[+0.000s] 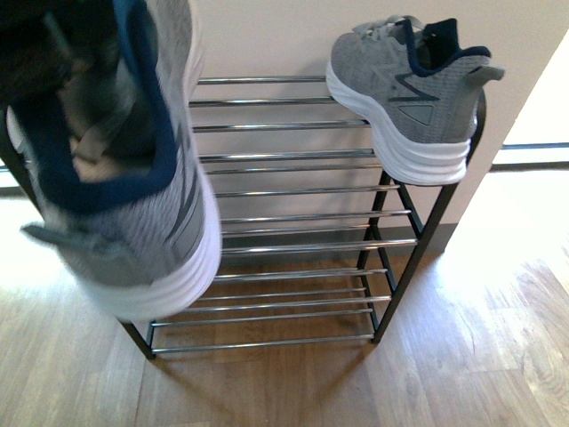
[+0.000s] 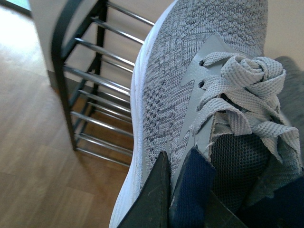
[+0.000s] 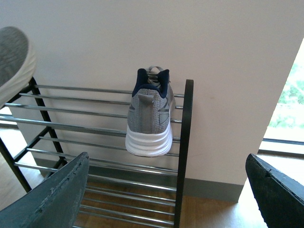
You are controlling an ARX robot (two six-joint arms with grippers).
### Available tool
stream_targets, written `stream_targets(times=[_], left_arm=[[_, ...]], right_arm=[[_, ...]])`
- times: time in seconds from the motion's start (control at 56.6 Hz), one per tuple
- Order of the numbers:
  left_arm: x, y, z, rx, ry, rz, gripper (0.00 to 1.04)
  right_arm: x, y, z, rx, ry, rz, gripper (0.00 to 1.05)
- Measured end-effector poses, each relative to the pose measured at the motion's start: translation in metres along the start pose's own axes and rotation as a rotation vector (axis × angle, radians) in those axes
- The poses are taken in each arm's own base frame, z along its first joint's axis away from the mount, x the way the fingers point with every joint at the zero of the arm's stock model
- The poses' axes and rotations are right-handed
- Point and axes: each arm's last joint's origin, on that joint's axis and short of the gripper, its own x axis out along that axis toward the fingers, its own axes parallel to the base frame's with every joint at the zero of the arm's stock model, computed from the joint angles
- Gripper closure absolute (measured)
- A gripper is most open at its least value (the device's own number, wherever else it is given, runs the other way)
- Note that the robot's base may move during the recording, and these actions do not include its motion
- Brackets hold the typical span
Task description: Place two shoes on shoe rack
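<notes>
A: Left wrist view alone: left gripper is clamped on held sneaker, at navy collar; knit upper.
B: Right gripper is spread wide, empty; second sneaker is seated on shoe rack, chrome top bars.

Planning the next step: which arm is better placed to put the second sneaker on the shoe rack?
Left. The left tool grips the raised grey sneaker near the shoe rack; the right tool is open and empty.

sneaker: on shoe rack top tier, heel facing camera | right gripper: spread wide
</notes>
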Motion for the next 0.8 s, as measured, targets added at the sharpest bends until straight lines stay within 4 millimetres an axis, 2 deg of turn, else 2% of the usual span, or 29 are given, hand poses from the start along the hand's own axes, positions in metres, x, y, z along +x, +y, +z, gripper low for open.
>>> stream_targets(times=[0.141, 0.283, 0.371, 0.477, 0.672, 0.796], left_arm=[[0.028, -0.038, 0.016, -0.065, 0.046, -0.081, 1.03], [0.061, -0.059, 0.02, -0.058, 0.086, -0.062, 1.03], [0.092, -0.058, 0.022, -0.039, 0.13, -0.006, 1.03], [0.117, -0.051, 0.029, 0.009, 0.137, 0.027, 1.03], [0.138, -0.054, 0.038, 0.102, 0.181, 0.007, 1.03], [0.15, -0.062, 0.033, 0.143, 0.244, -0.048, 1.03]], right_arm=[[0.0, 0.0, 0.0, 0.0, 0.0, 0.0, 0.09], [0.0, 0.0, 0.0, 0.0, 0.0, 0.0, 0.09], [0.0, 0.0, 0.0, 0.0, 0.0, 0.0, 0.09], [0.0, 0.0, 0.0, 0.0, 0.0, 0.0, 0.09], [0.0, 0.0, 0.0, 0.0, 0.0, 0.0, 0.09], [0.0, 0.0, 0.0, 0.0, 0.0, 0.0, 0.09]])
